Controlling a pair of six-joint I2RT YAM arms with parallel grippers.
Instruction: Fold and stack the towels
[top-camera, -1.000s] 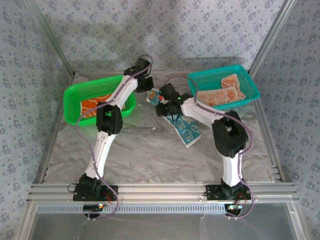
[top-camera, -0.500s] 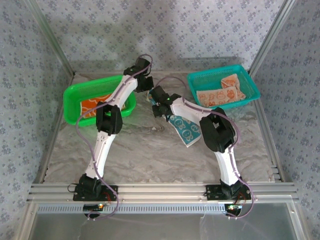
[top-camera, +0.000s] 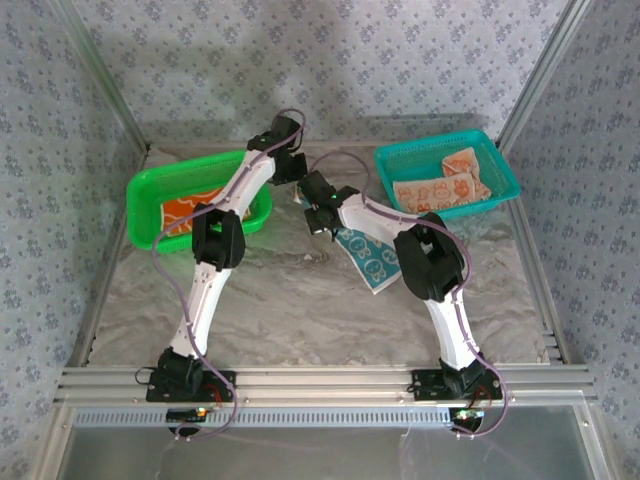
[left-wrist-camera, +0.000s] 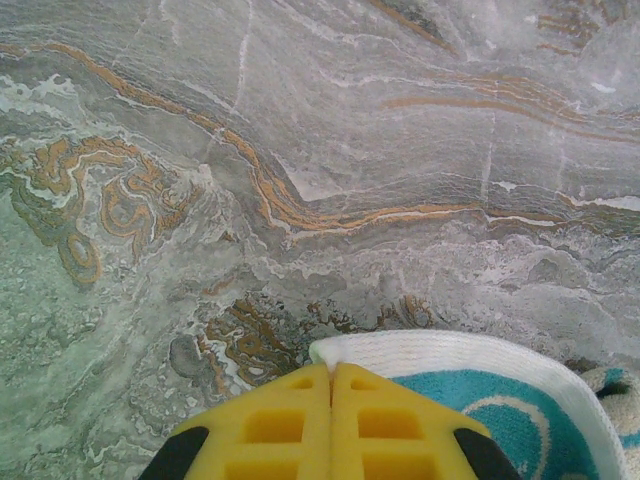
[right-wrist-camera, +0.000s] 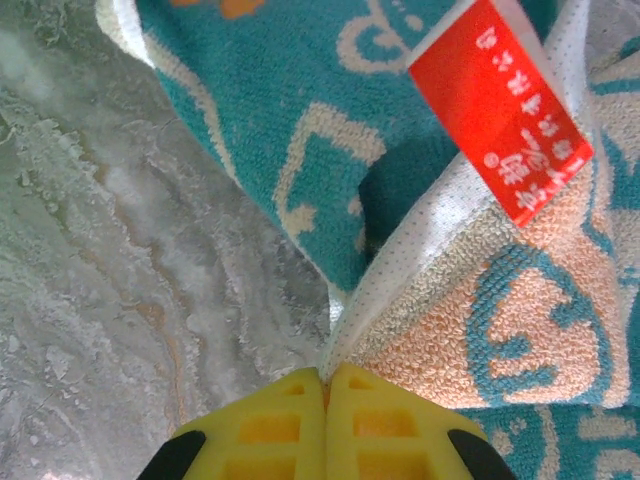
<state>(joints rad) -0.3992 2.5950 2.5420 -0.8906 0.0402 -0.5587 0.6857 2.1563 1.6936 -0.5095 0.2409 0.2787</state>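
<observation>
The right end effector is pinching the hem of the teal bunny towel while the left end effector is clenching shut at its corner, shallow bites risking slipping.

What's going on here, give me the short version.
Two robot arms are working on one teal towel lying in the middle of the table. The right arm has its jaws shut on the towel's white edge. The left arm has its jaws shut at a corner of the towel, though whether they pinch cloth is unclear. An orange towel lies in the green basket, and peach towels lie in the teal basket.
</observation>
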